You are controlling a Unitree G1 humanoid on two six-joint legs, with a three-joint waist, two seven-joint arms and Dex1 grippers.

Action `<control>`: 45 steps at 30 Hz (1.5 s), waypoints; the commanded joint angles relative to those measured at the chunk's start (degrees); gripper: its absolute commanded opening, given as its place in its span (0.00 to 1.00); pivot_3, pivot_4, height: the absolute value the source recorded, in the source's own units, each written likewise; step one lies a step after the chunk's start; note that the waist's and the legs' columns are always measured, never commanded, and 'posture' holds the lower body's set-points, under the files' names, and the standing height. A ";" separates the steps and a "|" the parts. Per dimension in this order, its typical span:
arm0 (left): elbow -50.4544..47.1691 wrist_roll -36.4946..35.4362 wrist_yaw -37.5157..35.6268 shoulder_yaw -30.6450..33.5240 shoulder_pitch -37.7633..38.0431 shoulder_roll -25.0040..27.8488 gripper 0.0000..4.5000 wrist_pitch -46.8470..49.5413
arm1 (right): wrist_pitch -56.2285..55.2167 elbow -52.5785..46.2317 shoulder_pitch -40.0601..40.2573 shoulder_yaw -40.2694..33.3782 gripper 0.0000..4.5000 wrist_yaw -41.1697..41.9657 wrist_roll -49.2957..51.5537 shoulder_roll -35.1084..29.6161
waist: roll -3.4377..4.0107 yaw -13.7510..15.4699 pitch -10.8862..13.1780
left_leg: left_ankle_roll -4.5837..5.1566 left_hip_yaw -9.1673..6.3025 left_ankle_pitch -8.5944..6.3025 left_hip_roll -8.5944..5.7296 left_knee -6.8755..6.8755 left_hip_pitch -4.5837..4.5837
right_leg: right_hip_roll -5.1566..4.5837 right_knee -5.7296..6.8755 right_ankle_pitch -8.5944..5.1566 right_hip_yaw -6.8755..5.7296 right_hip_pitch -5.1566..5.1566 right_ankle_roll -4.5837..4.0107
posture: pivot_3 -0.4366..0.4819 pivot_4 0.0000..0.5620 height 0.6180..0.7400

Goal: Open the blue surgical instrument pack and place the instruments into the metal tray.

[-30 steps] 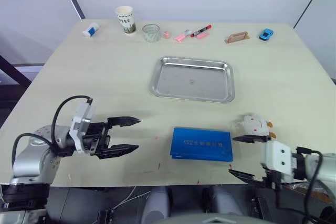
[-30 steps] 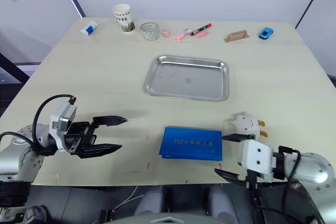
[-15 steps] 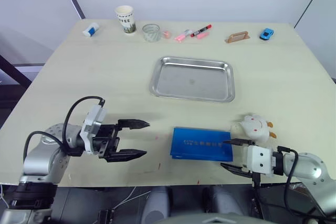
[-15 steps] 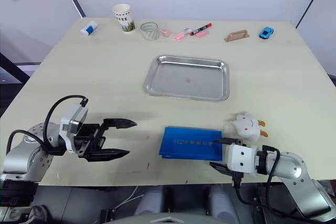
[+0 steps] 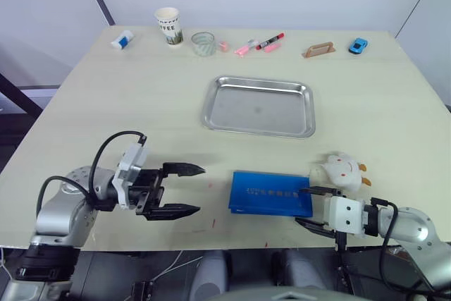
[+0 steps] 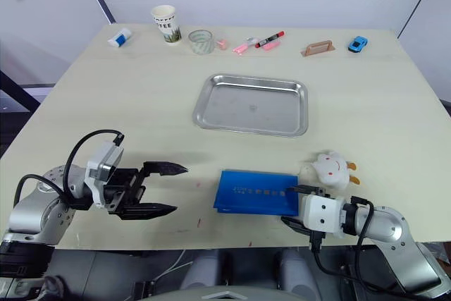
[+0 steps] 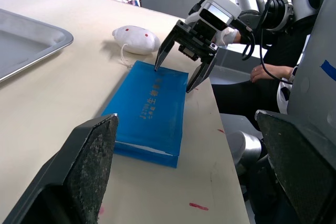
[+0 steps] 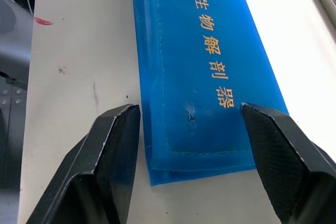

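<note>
The blue surgical instrument pack (image 5: 271,193) lies flat and closed near the table's front edge, lettering up. The instruments are hidden. My right gripper (image 5: 301,206) is at the pack's right end, low to the table. In the right wrist view its fingers (image 8: 118,145) stand apart astride that end of the pack (image 8: 205,77), one beside the pack's long edge, the other over its blue surface. My left gripper (image 5: 200,189) hovers open a short way left of the pack, pointing at it. The metal tray (image 5: 258,107) sits empty behind the pack, mid-table.
A white plush chick (image 5: 340,169) rests just behind my right gripper. Along the far edge stand a paper cup (image 5: 168,26), a glass (image 5: 203,43), markers (image 5: 264,44), a wooden block (image 5: 318,50) and a blue toy car (image 5: 358,46). A person's hand (image 7: 262,72) shows beyond the table.
My right gripper has come in from the front right to the pack's right end, and its fingers have narrowed. My left gripper has slid right toward the pack, still wide open.
</note>
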 commanded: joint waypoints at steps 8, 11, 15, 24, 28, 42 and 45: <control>-1.96 0.10 -0.60 -0.14 0.09 -1.15 1.00 -0.84 | -0.16 -0.49 -2.15 -2.05 0.01 1.85 4.18 -1.98 | 0.00 0.00 0.00 | 0.00 0.00 0.00 0.00 0.00 0.00 | 0.00 0.00 0.00 0.00 0.00 0.00 | 0.48 0.27 1.00; -1.92 0.15 -0.22 -0.12 0.21 -1.76 1.00 -0.94 | 0.82 -1.40 -2.81 -2.64 0.01 3.18 6.24 -3.28 | 0.00 0.02 0.00 | 0.00 0.00 0.00 0.00 0.00 0.00 | 0.00 0.00 0.00 0.00 0.00 0.00 | 0.48 0.27 1.00; -1.67 0.09 0.16 0.25 0.00 -2.36 1.00 -0.96 | 9.30 -6.09 -5.13 -5.20 0.01 5.48 15.40 -5.25 | 0.00 0.02 0.00 | 0.00 0.00 0.00 0.00 0.01 0.00 | 0.00 0.00 0.00 0.00 0.00 0.00 | 0.48 0.27 1.00; -3.02 0.69 3.18 -0.39 -1.72 -4.69 1.00 -0.85 | 34.98 -6.96 -18.92 -8.51 0.01 11.28 37.71 -12.70 | 0.03 0.08 0.02 | 0.01 -0.05 0.00 -0.01 0.00 -0.03 | -0.04 -0.01 0.01 -0.02 0.01 0.00 | 0.48 0.27 1.00; -3.05 1.69 3.85 -1.26 -2.55 -6.13 1.00 -1.58 | 40.80 -0.45 -25.62 -4.92 0.01 12.53 37.70 -12.58 | 0.02 -0.01 0.02 | 0.01 -0.06 0.00 -0.01 0.01 -0.01 | -0.01 0.00 0.01 -0.02 0.01 0.00 | 0.48 0.27 1.00; 6.94 8.82 3.94 -7.03 -9.72 -14.24 1.00 -10.24 | 39.97 15.23 -37.47 6.75 0.01 20.77 27.76 -9.58 | 0.00 -0.06 -0.02 | 0.02 -0.05 0.00 -0.01 0.03 -0.04 | 0.01 0.01 0.02 -0.02 0.00 0.01 | 0.48 0.27 1.00; 9.98 9.44 3.60 -7.72 -12.07 -16.24 1.00 -11.48 | 39.74 16.52 -38.60 7.28 0.01 21.66 26.65 -8.76 | -0.01 -0.06 -0.02 | 0.02 -0.06 0.00 -0.01 0.03 -0.03 | 0.01 0.02 0.02 -0.02 0.00 0.01 | 0.48 0.27 1.00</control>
